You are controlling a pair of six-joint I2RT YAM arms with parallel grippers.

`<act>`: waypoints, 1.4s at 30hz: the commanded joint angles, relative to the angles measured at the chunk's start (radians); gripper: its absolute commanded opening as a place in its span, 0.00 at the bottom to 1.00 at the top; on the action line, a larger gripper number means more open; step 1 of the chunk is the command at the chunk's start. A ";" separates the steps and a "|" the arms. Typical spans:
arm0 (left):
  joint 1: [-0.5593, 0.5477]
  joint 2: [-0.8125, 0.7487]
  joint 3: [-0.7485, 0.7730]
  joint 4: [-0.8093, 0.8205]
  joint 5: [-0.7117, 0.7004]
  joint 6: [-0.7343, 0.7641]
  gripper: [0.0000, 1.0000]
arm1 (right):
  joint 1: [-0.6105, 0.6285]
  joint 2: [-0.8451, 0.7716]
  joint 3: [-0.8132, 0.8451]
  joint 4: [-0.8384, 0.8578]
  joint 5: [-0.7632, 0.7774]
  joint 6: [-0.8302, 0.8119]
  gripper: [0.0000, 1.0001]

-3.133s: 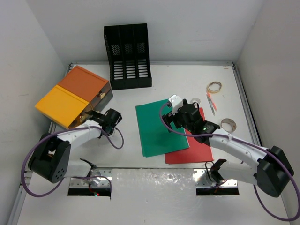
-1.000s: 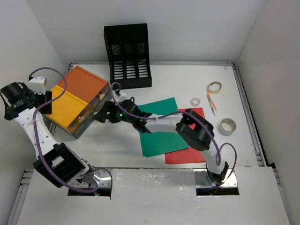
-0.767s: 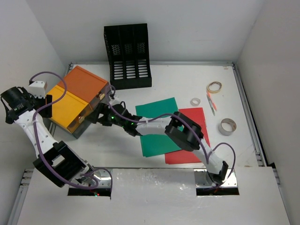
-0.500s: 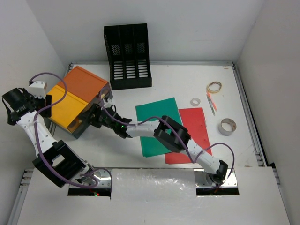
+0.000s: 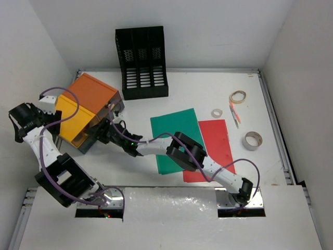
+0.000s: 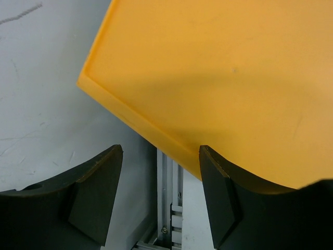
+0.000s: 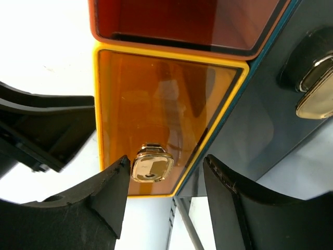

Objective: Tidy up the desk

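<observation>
Right wrist view is showing the right gripper [image 7: 166, 161] standing spread wide, its two dark fingers [image 7: 106, 200] flanking a small gold knob [image 7: 152, 166] on the translucent yellow drawer front [image 7: 166, 109] without closing on it; a second brass pull [image 7: 315, 94] is sitting at the right edge of the frame on the dark casing, and an orange drawer [image 7: 182, 21] is lying above. In the left wrist view the left gripper [image 6: 160, 151] is likewise hanging open, gripping nothing, with the yellow top [image 6: 218, 78] of the box filling the upper right and its edge running just past the fingertips. From above, the green folder [image 5: 177, 140] is partly overlapping the red folder [image 5: 216, 151] low in the centre of the desk [image 5: 197, 88], the white tabletop filling the middle of the frame. The drawer box [image 5: 86, 104] is sitting at centre left with an arm on either side of it. Three tape rolls [image 5: 254, 139] and a pen-like tool are lying loose at the right, and the black file rack [image 5: 140, 62] is standing at the top. The step in hand appears to be opening the yellow drawer, the left arm probably bracing the box. Next the right fingers would need to close squarely on the knob and pull straight outward, or the box may slide. No brand, label or writing is showing legibly anywhere.
</observation>
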 commanded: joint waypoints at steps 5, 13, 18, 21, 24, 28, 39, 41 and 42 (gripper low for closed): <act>-0.012 0.001 -0.032 0.037 0.068 0.085 0.59 | -0.004 -0.006 0.013 0.117 0.064 0.007 0.57; -0.080 -0.035 -0.081 0.020 0.100 0.130 0.58 | -0.010 0.023 0.064 0.079 0.084 0.036 0.36; -0.132 -0.038 -0.100 0.017 0.091 0.130 0.58 | -0.013 0.072 0.097 0.071 0.082 0.096 0.31; -0.140 -0.040 -0.106 0.031 0.080 0.127 0.58 | -0.014 0.071 0.095 0.076 0.081 0.095 0.27; -0.141 -0.037 -0.101 0.030 0.071 0.125 0.58 | -0.022 0.042 0.032 0.117 0.073 0.105 0.12; -0.143 -0.037 -0.072 0.016 0.068 0.116 0.58 | -0.031 -0.023 -0.109 0.212 0.078 0.124 0.00; -0.132 -0.006 0.171 -0.064 0.051 -0.033 0.61 | -0.070 -0.130 -0.349 0.350 0.095 0.110 0.00; -0.132 0.000 0.191 -0.073 0.042 -0.045 0.62 | -0.073 -0.156 -0.399 0.366 0.092 0.108 0.00; -0.132 0.001 0.202 -0.078 0.031 -0.046 0.62 | -0.073 -0.168 -0.422 0.369 0.093 0.108 0.00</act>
